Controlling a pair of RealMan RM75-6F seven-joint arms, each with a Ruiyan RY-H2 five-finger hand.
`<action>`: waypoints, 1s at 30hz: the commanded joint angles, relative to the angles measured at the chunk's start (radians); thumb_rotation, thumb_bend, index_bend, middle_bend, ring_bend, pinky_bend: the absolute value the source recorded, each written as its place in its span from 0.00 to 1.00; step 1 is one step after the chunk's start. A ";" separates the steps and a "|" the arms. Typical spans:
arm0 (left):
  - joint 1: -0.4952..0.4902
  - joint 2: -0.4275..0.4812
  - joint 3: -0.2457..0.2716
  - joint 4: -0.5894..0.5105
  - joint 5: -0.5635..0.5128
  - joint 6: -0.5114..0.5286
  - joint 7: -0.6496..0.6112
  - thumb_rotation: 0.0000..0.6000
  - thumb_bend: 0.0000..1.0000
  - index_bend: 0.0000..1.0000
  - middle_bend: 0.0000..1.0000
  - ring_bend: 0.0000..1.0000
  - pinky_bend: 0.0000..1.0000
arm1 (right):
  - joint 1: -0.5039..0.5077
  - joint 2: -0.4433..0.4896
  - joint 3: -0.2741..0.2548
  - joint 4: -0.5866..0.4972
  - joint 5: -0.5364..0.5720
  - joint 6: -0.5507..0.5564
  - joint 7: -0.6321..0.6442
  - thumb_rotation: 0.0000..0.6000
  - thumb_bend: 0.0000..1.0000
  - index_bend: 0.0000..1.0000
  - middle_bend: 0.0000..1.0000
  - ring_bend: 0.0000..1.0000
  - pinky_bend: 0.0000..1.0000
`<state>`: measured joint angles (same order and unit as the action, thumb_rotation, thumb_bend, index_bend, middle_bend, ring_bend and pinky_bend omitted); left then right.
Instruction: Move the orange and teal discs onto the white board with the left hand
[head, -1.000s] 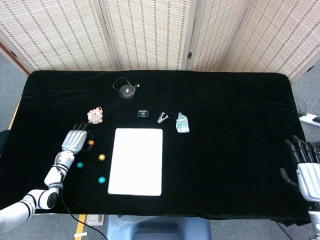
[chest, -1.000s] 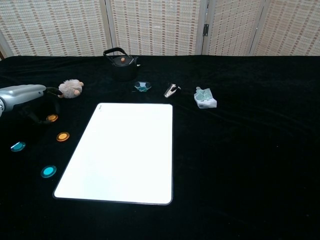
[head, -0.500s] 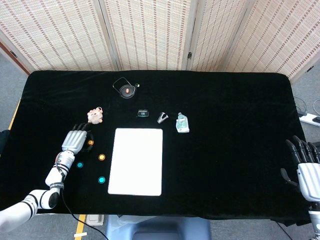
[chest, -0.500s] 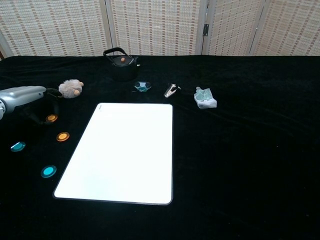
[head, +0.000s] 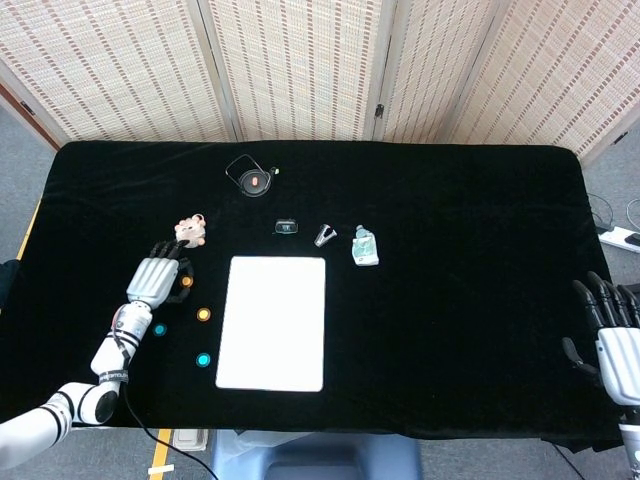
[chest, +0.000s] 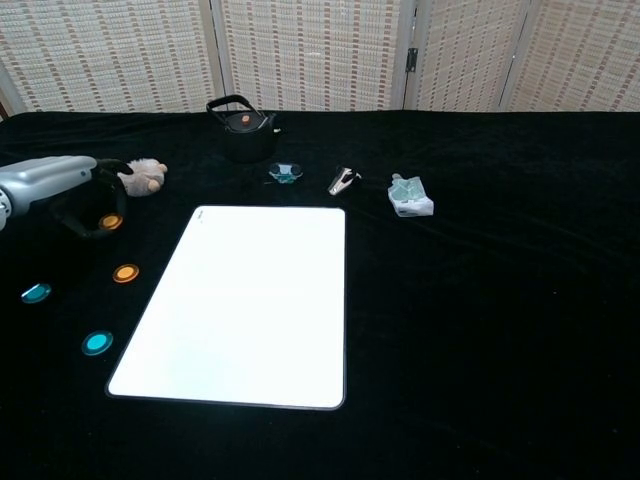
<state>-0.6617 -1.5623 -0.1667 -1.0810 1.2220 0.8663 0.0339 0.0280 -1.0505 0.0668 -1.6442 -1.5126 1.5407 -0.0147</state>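
Four thin discs, probably light, stiff and hard to lift off cloth: left robot hand (chest: 60, 185) pinches an orange disc (chest: 110, 222) by its rim; the rest lie near it.

A flat black cloth (head: 450, 220) is seen over the table, and a plain white rectangular board (head: 272, 322) on it. Two small orange discs (head: 204, 314) and two small teal discs (head: 204, 359) are shown, a silver-backed left hand (head: 152, 281), and woven beige striped screens (head: 300, 60).
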 joint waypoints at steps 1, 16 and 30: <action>-0.017 0.031 -0.007 -0.088 0.026 0.018 0.024 1.00 0.46 0.54 0.09 0.00 0.00 | -0.001 0.000 0.000 0.001 0.000 0.000 0.002 1.00 0.42 0.00 0.00 0.00 0.00; -0.135 -0.031 -0.030 -0.181 -0.047 -0.061 0.213 1.00 0.46 0.53 0.09 0.00 0.00 | -0.010 -0.001 -0.001 0.023 0.009 0.002 0.032 1.00 0.42 0.00 0.00 0.00 0.00; -0.112 0.014 -0.012 -0.252 -0.098 -0.046 0.194 1.00 0.46 0.37 0.07 0.00 0.00 | -0.014 -0.005 0.001 0.036 0.005 0.010 0.049 1.00 0.42 0.00 0.00 0.00 0.00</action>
<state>-0.7876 -1.5636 -0.1858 -1.3190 1.1133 0.8043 0.2396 0.0135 -1.0553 0.0674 -1.6081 -1.5077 1.5509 0.0340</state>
